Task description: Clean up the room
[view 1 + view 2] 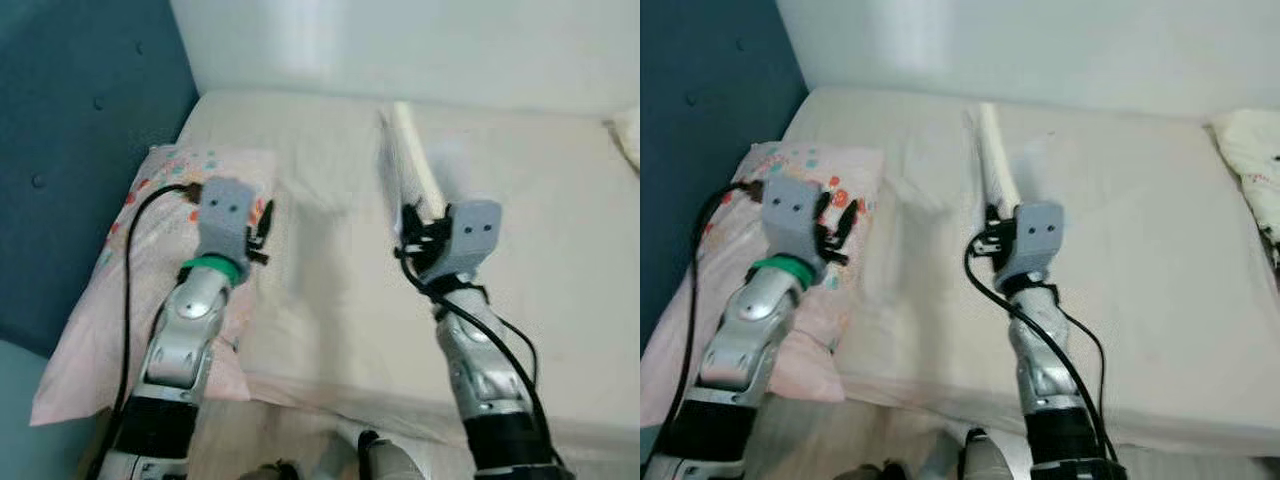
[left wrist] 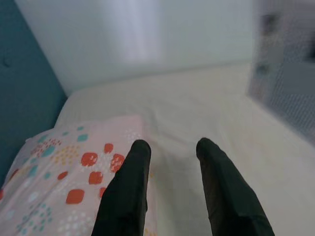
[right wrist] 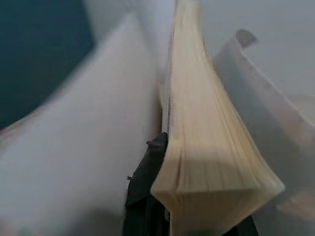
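Note:
My right gripper [image 1: 412,232] is shut on a thick book [image 1: 414,158] with a pale cover and cream page edges. It holds the book by its near end, above the middle of the bed [image 1: 540,200]. In the right wrist view the book's pages [image 3: 206,137] rise beside one black finger [image 3: 147,187]. My left gripper [image 2: 171,147] is open with nothing between its fingers. It hovers over the inner edge of a pink pillow [image 1: 150,260] with red and teal dots, at the head of the bed.
A dark blue padded headboard [image 1: 70,150] runs along the left. A white wall [image 1: 400,40] closes the far side of the bed. Another patterned pillow or cloth [image 1: 1250,160] lies at the far right edge. The cream sheet is bare between the arms.

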